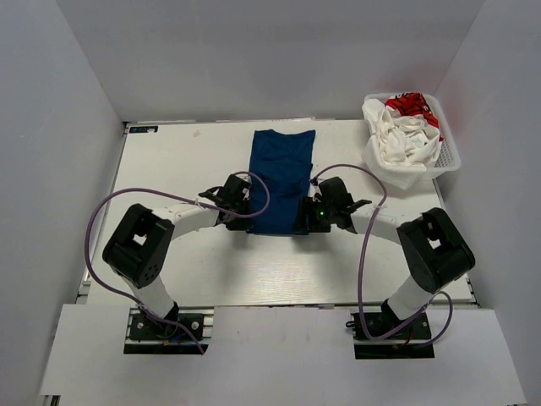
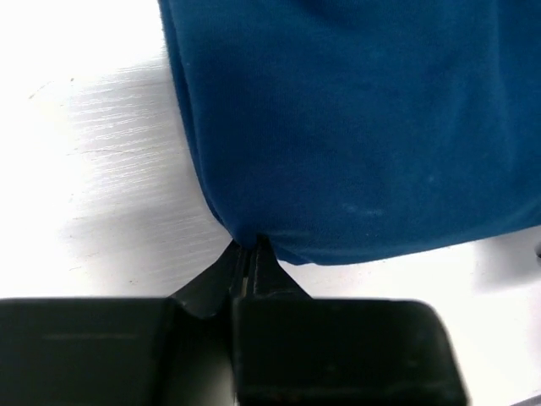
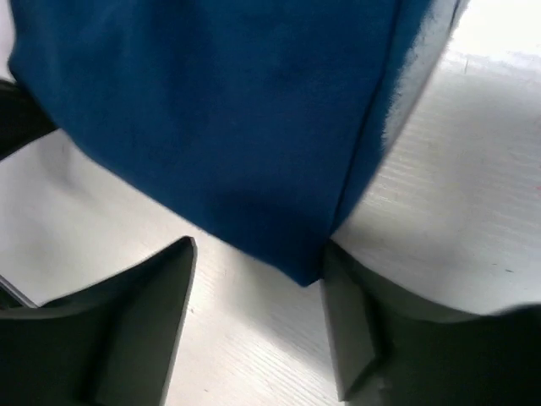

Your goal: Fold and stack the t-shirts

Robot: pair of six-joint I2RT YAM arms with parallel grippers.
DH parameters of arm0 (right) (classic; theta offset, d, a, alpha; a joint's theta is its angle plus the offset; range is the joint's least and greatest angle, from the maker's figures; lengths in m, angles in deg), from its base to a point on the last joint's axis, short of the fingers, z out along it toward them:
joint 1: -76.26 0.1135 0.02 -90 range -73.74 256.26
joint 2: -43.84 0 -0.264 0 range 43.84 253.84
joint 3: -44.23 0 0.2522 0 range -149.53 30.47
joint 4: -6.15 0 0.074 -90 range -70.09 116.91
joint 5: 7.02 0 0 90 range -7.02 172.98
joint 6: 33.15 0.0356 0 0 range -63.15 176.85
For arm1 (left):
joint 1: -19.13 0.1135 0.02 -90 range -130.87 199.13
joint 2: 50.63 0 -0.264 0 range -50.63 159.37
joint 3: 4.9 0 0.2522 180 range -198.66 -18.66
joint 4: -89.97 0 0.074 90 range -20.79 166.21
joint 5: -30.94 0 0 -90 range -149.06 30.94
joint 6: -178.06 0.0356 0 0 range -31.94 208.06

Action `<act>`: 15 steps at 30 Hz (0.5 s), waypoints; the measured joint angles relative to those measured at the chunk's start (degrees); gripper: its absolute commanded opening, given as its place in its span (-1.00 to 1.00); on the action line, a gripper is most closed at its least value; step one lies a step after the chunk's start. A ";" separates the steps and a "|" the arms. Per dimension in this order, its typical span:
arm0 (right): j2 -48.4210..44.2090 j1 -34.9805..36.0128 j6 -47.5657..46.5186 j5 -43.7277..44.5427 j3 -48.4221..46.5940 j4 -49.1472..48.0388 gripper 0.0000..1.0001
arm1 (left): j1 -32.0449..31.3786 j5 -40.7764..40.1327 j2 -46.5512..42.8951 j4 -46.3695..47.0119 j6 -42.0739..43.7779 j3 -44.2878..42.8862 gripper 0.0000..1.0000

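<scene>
The royal blue t-shirt (image 1: 281,173) lies folded into a long strip in the middle of the table. My left gripper (image 1: 244,210) is shut on its near left corner (image 2: 245,228). My right gripper (image 1: 306,213) is open at its near right corner; the corner (image 3: 304,271) lies between the spread fingers (image 3: 347,321). The white t-shirt and a red-and-black one are bunched in the basket at the far right.
The white mesh basket (image 1: 450,156) stands at the table's far right corner, against the wall. Grey walls close in on the left, back and right. Purple cables loop off both arms over the near part of the table (image 1: 169,161).
</scene>
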 measured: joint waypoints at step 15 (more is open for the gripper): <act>-21.90 0.85 -1.49 -5.03 2.08 16.09 -1.00 | -2.78 10.38 -19.02 -11.10 -0.72 4.90 -1.00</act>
